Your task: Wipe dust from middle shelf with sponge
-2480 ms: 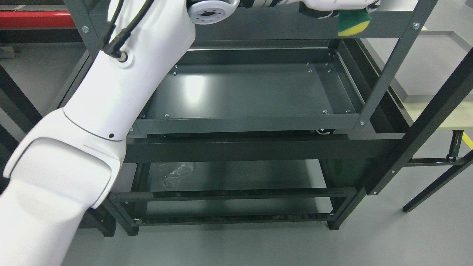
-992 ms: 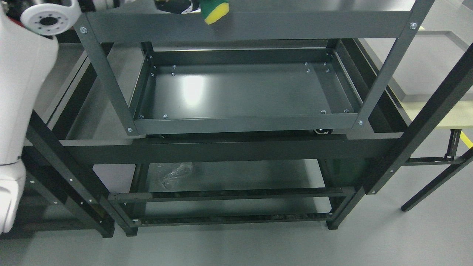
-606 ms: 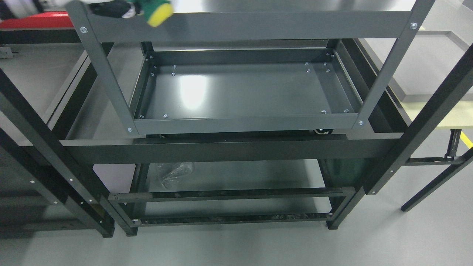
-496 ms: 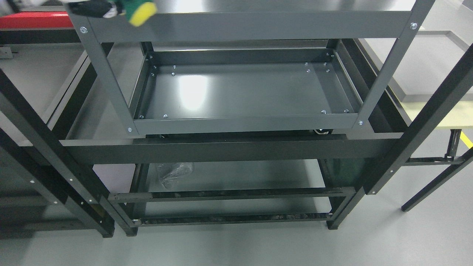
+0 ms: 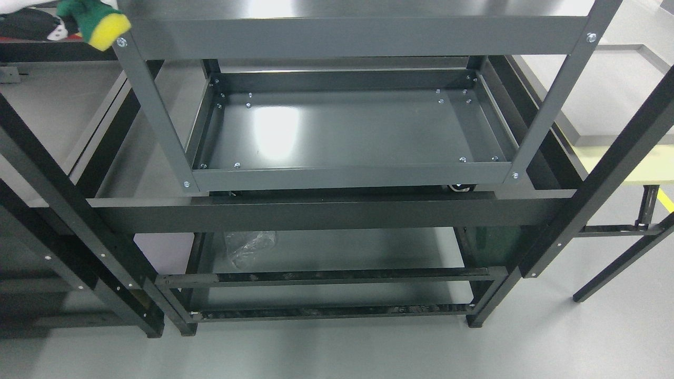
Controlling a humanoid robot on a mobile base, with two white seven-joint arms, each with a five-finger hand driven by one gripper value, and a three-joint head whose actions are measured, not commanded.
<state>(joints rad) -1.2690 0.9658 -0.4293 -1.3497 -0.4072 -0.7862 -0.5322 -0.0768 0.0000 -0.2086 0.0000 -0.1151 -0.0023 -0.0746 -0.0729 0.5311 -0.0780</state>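
A green and yellow sponge (image 5: 98,24) shows at the top left corner, just left of the grey cart's front left post (image 5: 152,110) and level with the top shelf rail (image 5: 347,38). My left hand (image 5: 50,23) is shut on the sponge, and only its dark and white fingers (image 5: 31,26) show at the picture's edge. The middle shelf (image 5: 342,131), a grey tray with a glare patch, lies well below and to the right of the sponge. Nothing touches the middle shelf.
A black rack frame (image 5: 337,213) stands around the grey cart. A crumpled clear plastic bag (image 5: 250,245) lies on the lower shelf. A pale yellow table (image 5: 626,166) stands at the right, with grey floor (image 5: 368,347) in front.
My left hand has carried the sponge leftward along the top shelf's front rail, from the right end to past the left post. The white arm has left the picture.
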